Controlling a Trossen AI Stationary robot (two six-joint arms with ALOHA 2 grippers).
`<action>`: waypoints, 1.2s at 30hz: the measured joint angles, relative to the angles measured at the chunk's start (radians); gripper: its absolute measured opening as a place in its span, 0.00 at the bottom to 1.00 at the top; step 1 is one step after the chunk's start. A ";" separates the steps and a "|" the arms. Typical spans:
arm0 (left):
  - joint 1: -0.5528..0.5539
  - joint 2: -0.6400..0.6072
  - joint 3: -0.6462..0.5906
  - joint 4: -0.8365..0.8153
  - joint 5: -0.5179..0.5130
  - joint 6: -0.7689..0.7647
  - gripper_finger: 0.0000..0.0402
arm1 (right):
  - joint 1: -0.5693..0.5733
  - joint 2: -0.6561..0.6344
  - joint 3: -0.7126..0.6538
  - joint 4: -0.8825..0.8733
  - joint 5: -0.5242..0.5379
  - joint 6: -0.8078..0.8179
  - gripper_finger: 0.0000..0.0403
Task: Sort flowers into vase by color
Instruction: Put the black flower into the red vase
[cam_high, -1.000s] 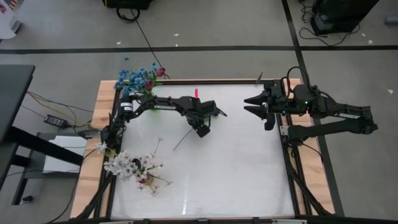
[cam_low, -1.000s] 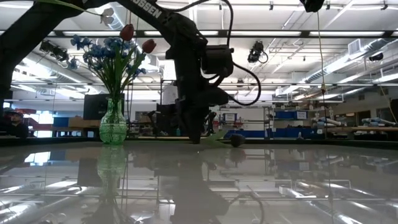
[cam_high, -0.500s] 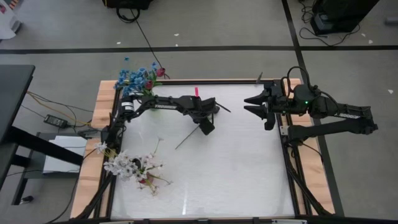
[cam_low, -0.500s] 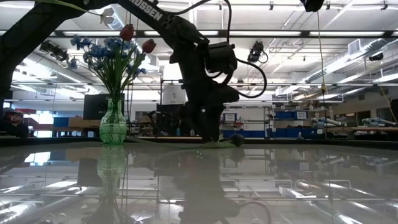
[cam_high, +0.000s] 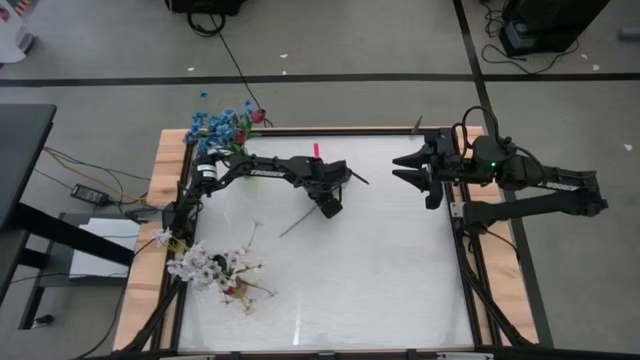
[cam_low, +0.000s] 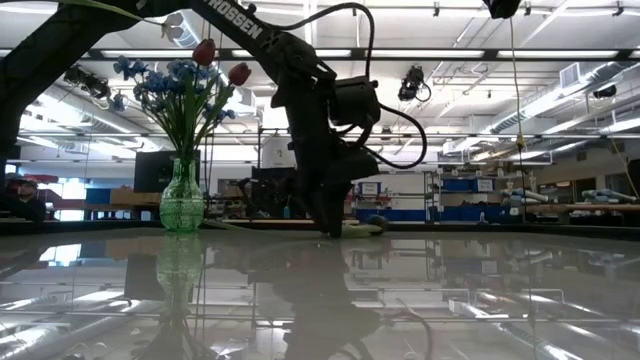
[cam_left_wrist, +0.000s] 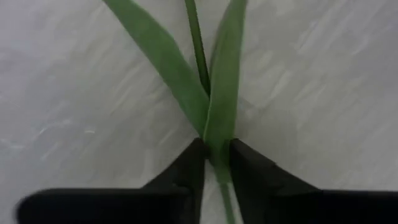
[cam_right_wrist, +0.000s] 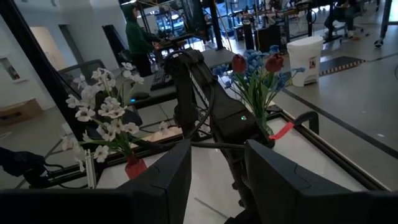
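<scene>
A green-stemmed flower (cam_high: 295, 227) with two long leaves lies flat on the white table near its middle. In the low view it shows as a low shape (cam_low: 368, 226) beside the left arm. My left gripper (cam_high: 328, 205) stands over it, shut on the stem (cam_left_wrist: 214, 163). A green glass vase (cam_low: 181, 200) with blue blossoms and red tulip buds (cam_high: 228, 128) stands at the far left corner. A second vase of white blossoms (cam_high: 210, 265) stands at the near left. My right gripper (cam_high: 405, 170) waits open at the table's right side, touching nothing. My left gripper pinches the flower's stem between its two fingers, at the place where the two leaves branch off (cam_left_wrist: 216, 146). The fingers (cam_left_wrist: 186, 171) come from above, pointing down, and lie across the stem. The flower lies on the table.
A pink-red strip (cam_high: 316, 150) sticks out from my left arm near its wrist. Wooden rails (cam_high: 160, 190) border the table, with cables at the left. A person (cam_right_wrist: 138, 37) stands in the room beyond. Bare white table lies in the near and right parts.
My left gripper has turned and tipped at the wrist over the flower and come down onto the stem near the table's middle. The stem's near end has stayed on the table. The right arm has kept still.
</scene>
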 joint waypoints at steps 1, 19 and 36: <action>0.000 -0.002 0.000 -0.001 -0.001 0.001 0.16 | 0.000 0.000 0.000 0.000 0.000 0.000 0.40; -0.050 -0.502 -0.003 -0.221 -0.018 0.105 0.03 | 0.000 0.000 0.000 0.000 0.000 0.000 0.40; -0.159 -1.131 -0.184 -0.086 0.238 0.302 0.02 | 0.000 0.000 0.000 0.000 0.000 0.000 0.40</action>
